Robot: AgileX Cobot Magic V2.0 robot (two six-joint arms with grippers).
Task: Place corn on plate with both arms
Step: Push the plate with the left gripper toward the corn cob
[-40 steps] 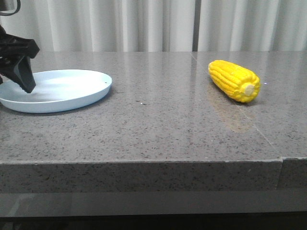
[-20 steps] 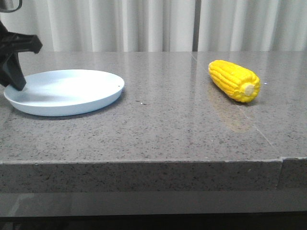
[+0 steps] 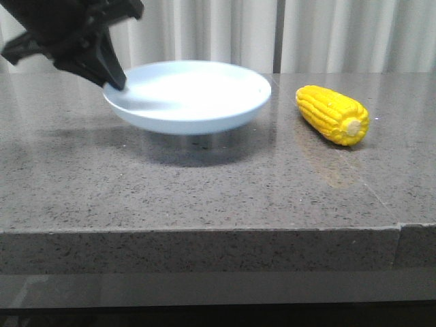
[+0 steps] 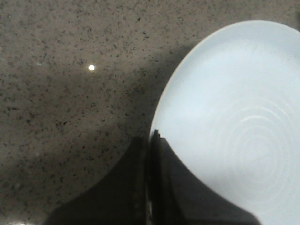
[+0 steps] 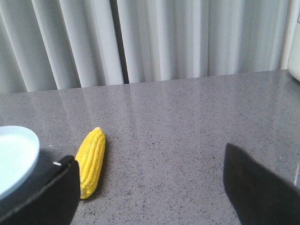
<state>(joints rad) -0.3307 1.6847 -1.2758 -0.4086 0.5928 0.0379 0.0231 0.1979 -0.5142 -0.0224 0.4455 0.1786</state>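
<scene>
My left gripper (image 3: 114, 80) is shut on the left rim of the pale blue plate (image 3: 197, 95) and holds it lifted above the table, near the middle. In the left wrist view the dark jaws (image 4: 151, 140) pinch the plate's rim (image 4: 225, 131). The yellow corn (image 3: 332, 114) lies on the table to the plate's right, its pale stub end toward the front. In the right wrist view the corn (image 5: 91, 159) lies beside the left fingertip (image 5: 58, 187) of my right gripper (image 5: 150, 187), which is open and empty above the table. The plate's edge (image 5: 16, 157) shows at the left there.
The grey speckled stone table (image 3: 204, 191) has its front edge close to the camera. White curtains (image 3: 218, 34) hang behind the table. A seam (image 3: 368, 184) runs across the tabletop at the right.
My left gripper has lifted the plate off the table and carried it to the right, from the far left to near the corn. The corn has not moved.
</scene>
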